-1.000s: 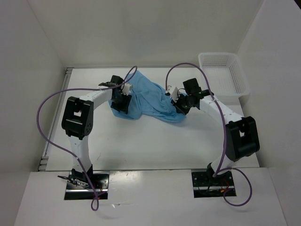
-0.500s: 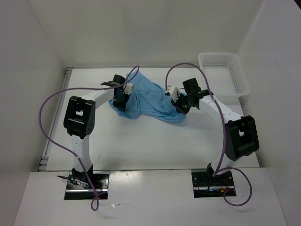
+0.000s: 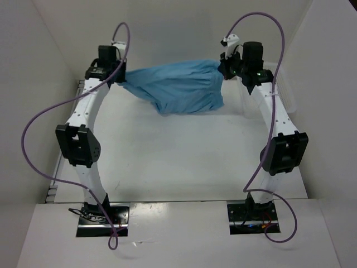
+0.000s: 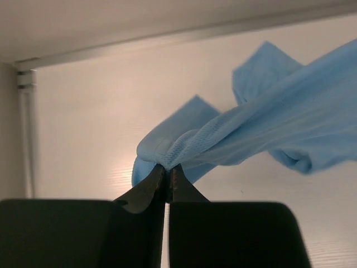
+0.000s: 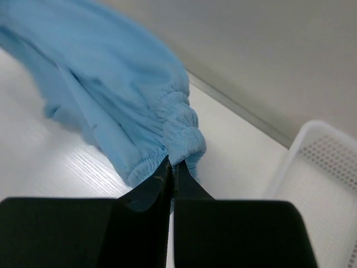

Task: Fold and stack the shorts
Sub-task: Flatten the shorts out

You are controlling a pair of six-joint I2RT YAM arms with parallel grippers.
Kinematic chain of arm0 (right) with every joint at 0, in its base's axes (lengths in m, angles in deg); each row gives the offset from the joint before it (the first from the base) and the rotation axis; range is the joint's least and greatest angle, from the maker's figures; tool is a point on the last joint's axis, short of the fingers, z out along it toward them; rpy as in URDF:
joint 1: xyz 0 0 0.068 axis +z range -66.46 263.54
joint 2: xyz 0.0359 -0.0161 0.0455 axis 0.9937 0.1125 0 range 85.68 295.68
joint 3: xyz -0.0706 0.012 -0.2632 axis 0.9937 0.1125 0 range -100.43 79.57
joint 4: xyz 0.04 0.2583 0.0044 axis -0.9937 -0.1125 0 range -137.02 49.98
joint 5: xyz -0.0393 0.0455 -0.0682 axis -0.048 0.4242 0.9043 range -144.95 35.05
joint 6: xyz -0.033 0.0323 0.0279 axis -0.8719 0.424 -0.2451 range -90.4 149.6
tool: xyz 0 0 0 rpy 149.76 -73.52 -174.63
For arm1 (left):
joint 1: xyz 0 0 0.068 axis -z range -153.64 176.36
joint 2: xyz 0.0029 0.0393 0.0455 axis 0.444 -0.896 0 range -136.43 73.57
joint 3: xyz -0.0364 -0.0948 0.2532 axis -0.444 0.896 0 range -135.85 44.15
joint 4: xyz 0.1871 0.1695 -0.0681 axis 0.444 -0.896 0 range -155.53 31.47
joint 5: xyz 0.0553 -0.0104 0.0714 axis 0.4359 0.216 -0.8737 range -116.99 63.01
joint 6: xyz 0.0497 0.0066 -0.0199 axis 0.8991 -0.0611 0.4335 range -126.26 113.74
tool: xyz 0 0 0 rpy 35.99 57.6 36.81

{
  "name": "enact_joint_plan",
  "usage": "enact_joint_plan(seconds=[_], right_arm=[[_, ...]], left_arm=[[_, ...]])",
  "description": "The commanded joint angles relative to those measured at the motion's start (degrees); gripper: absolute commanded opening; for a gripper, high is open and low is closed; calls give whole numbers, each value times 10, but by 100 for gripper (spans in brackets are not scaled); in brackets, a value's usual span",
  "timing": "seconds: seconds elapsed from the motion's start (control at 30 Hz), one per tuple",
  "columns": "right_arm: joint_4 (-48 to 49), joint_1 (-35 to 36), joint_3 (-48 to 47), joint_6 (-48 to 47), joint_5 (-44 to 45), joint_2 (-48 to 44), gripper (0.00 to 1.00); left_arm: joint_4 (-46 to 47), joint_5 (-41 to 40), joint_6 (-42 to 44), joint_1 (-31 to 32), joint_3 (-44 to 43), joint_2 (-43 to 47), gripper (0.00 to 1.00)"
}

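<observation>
Now the shorts [image 3: 177, 89] hang in the air between the two grippers, stretched almost level from one to the other. The left gripper [image 3: 119, 77] is pressed together on one end of the cloth. In the left wrist view a bunch of the blue fabric comes out directly from between its closed tips and runs away to the right of them. The right gripper [image 3: 223, 68] pinches the other end. In the right wrist view the gathered waistband [image 5: 179, 125] sits just above its closed tips, and the rest of the cloth spreads to the upper left of them. Between the grippers the shorts sag a little, and the lowest fold hangs nearer to the right gripper, above the bench [image 3: 178, 159]; it seems not to touch the bench, but I cannot tell this for sure. The left arm [image 3: 83, 120] and the right arm [image 3: 277, 117] both reach far forward and high from their bases, each almost straight, with the wrists turned inward to face each other. A white mesh basket [image 5: 315, 178] lies on the bench to the right of the right gripper and below it
</observation>
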Motion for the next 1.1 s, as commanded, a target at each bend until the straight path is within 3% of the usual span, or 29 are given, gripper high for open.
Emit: enact_joint_plan(seconds=[0.0,0.17,0.33,0.5,0.57,0.67,0.77,0.9,1.07], right_arm=[[-4,4,-38,40,-83,-42,0],[-115,4,144,-71,-133,-134,0],[-187,10,350,-205,-106,-224,0],[-200,57,446,-251,-85,-263,0],[-200,70,468,-251,-85,-268,0],[-193,70,479,-251,-92,-274,0],[-187,70,485,-251,-92,-286,0],[-181,70,503,-251,-87,-292,0],[-171,70,521,-251,-87,-303,0]], left_arm=[[-23,-18,2,-29,-36,87,0],[-82,3,2,-46,67,175,0],[-149,26,2,-32,309,273,0],[-206,90,2,-21,458,306,7],[-222,102,2,-3,521,311,14],[-233,134,2,3,555,324,28],[-233,146,2,3,576,329,32],[-233,178,2,3,576,324,45],[-221,185,2,3,584,302,46]])
